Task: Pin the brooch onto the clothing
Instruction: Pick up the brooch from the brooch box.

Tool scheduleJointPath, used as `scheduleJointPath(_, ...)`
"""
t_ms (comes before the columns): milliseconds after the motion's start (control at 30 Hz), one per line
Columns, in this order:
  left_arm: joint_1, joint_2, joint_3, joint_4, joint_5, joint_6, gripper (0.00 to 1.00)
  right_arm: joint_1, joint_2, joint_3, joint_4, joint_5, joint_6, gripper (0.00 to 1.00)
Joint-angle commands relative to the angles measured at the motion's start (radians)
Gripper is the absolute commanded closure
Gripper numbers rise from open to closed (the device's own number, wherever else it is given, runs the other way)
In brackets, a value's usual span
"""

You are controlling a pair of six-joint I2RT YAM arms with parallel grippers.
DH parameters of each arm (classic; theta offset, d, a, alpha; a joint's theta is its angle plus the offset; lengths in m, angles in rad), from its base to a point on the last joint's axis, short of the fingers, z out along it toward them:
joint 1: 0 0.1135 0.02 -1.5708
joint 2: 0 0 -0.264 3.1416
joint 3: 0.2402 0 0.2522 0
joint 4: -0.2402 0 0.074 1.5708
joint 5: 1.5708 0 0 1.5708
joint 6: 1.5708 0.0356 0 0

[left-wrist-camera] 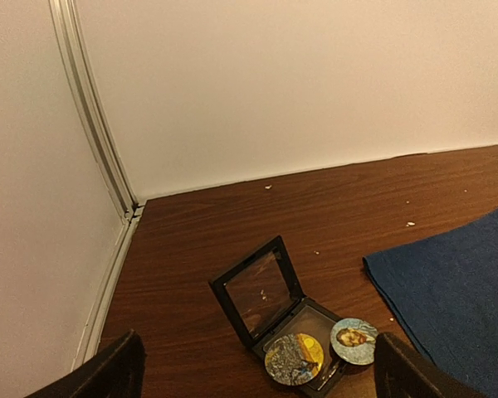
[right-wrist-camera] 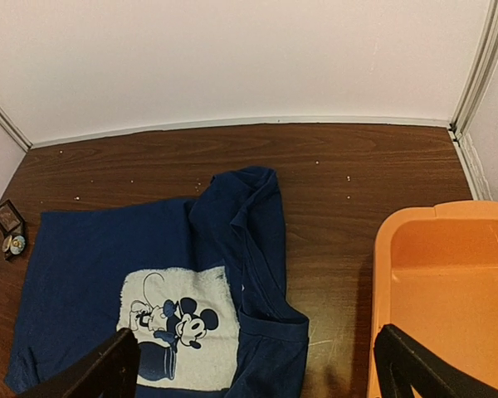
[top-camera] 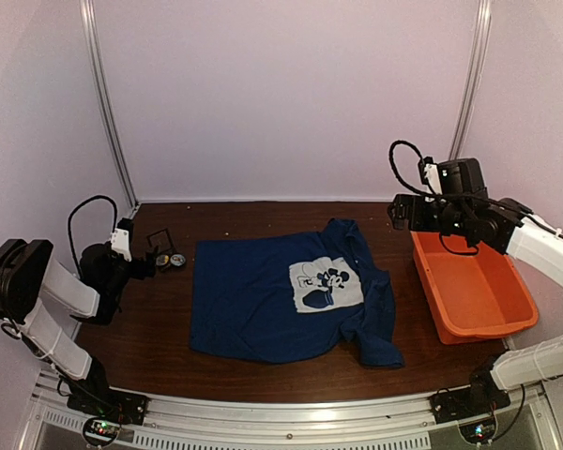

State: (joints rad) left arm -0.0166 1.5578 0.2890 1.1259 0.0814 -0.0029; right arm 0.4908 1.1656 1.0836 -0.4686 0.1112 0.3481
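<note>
Left pincer [left-wrist-camera: 256,375] gaping, brooch [left-wrist-camera: 354,341] — small, round, bluish portrait face

The navy blue short-sleeved T-shirt [top-camera: 249,300] covers the centre of the dark brown wooden tabletop [top-camera: 263,217]. A bare strip crosses the upper centre of the top view. The orange rectangular plastic tub [top-camera: 432,281] blocks the right side. At centre left, the small black hinged box [top-camera: 159,244], lid raised, the round bluish-grey brooch [left-wrist-camera: 353,341] and a round yellow-and-blue badge [left-wrist-camera: 294,358] fill the gap beside the shirt.

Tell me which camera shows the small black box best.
Left wrist: the box is close, lid open, two round badges at its base. The top and right wrist views show it only as a tiny dark shape.
</note>
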Motion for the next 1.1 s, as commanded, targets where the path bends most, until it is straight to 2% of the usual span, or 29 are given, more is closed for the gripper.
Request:
scheduleJointPath(0, 0.003, 0.009, 0.018, 0.015, -0.012, -0.008, 0.02, -0.006, -0.019, 0.006, 0.027, -0.011, 0.014, 0.0)
scheduleJointPath(667, 0.003, 0.009, 0.017, 0.015, -0.011, -0.007, 0.02, -0.006, -0.027, 0.063, 0.051, -0.023, -0.005, 0.0)
scheduleJointPath(1067, 0.003, 0.009, 0.019, 0.013, -0.011, -0.007, 0.02, -0.005, -0.061, -0.034, 0.068, -0.019, -0.035, 0.0)
